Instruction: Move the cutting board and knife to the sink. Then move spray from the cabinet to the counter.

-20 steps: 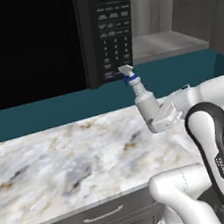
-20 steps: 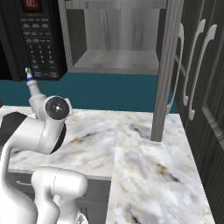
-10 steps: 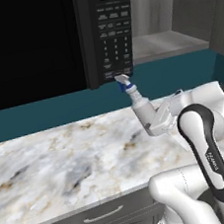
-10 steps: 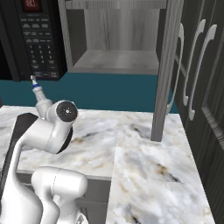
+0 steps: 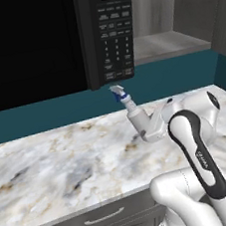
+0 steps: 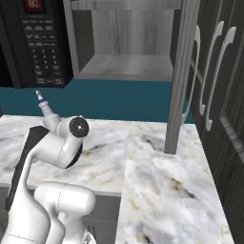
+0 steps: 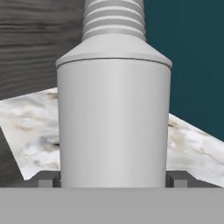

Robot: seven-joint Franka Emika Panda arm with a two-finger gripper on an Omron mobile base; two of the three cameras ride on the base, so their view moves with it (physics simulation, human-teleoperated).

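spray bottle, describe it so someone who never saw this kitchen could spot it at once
Find the black microwave above the marble counter. Just below its keypad, the robot's hand grips the spray bottle by its body, tilted above the counter. It is the one small pale grey bottle there, with a white trigger head and blue neck band.

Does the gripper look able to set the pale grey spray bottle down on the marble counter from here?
Probably yes. The gripper holds the pale grey spray bottle tilted above the white-grey marble counter, and the stretch of marble below it looks bare; the black microwave sits higher, out of the way.
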